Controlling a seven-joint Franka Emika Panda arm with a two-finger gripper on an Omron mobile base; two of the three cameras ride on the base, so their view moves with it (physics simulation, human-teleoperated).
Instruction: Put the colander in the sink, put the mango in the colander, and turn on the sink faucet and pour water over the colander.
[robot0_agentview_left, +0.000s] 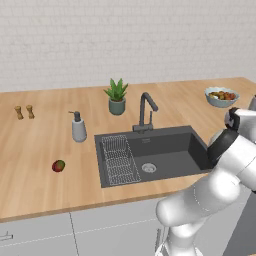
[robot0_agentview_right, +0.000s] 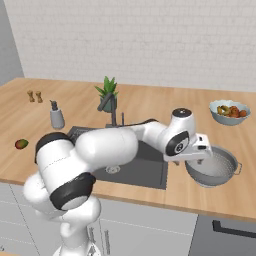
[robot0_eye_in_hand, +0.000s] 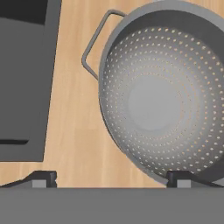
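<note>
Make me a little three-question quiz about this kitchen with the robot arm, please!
1. True or false: the round pale grey perforated metal colander sits inside the dark grey rectangular sink.
2. What lies left of the sink: A) the small red-and-green mango, B) the blue-grey fruit bowl?
3. Is the gripper open or shut above the colander?

Key: 1 false, it rests on the wooden counter; 2 A; 3 open.
</note>
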